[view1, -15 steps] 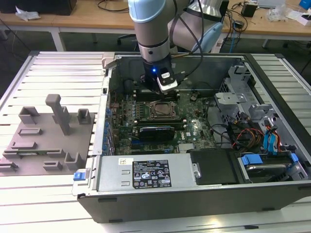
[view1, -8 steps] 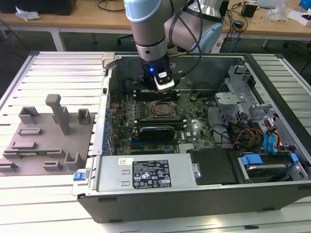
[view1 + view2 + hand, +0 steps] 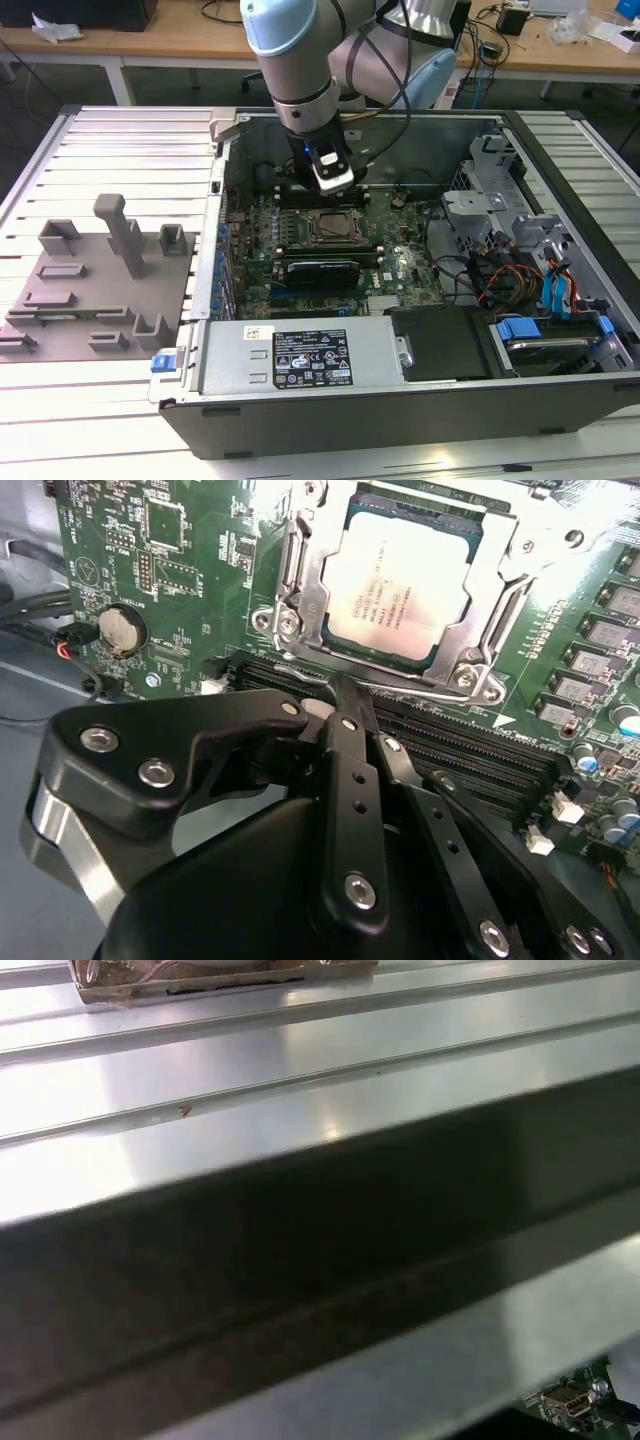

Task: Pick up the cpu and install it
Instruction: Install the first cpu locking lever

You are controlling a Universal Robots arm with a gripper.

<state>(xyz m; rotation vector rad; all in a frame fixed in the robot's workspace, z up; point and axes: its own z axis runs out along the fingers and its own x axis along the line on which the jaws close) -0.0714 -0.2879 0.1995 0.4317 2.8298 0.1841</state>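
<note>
In the second wrist view the gripper [image 3: 345,695] fills the foreground: matte black metal links with bright rivets and bolts, their fingers drawn together to a narrow tip with nothing between them. That tip hovers over the long black memory slots [image 3: 470,745] at the edge of the socket frame [image 3: 285,600], a square of stamped, shiny steel with screws at its corners. Inside the frame lies the cpu [image 3: 398,580], flat and square, its pale silvery lid smooth and faintly printed, a thin dark rim around it. Around it spreads the green motherboard [image 3: 180,570], dotted with small components and a round coin cell [image 3: 122,630]. In the exterior view the arm reaches down into the open, grey metal computer case [image 3: 560,130] over the socket. At the exterior view's left a grey plastic tray [image 3: 95,285] with blocky upright posts sits on the ribbed aluminium bench [image 3: 130,145].
</note>
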